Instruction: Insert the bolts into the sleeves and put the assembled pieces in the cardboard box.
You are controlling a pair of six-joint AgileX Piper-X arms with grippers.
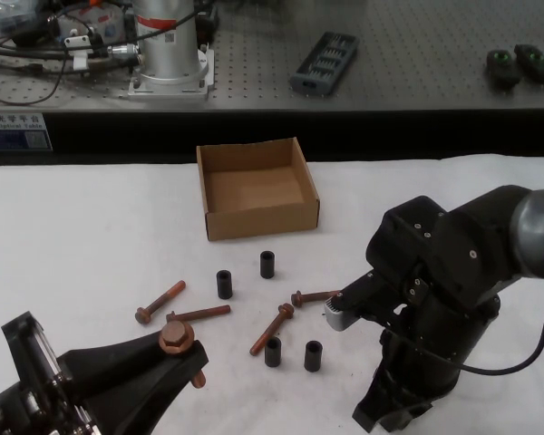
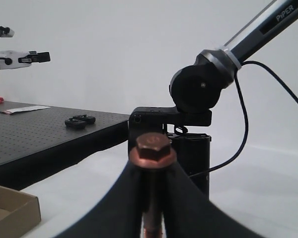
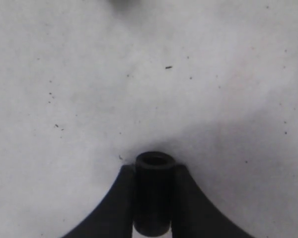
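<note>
Assembly had not begun: left tool (image 2: 151, 173) pinched a bolt (image 2: 151, 148), right tool (image 3: 154, 171) pinched a sleeve (image 3: 154, 198), cardboard box (image 1: 263, 220) held nothing.

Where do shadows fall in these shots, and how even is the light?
High view: even light, faint shadows beside the loose sleeves on the white cloth. Left wrist view: the bolt head is lit against a bright wall, the jaws holding it dark. Right wrist view: a soft grey shadow spreads on the cloth around the gripped sleeve.
</note>
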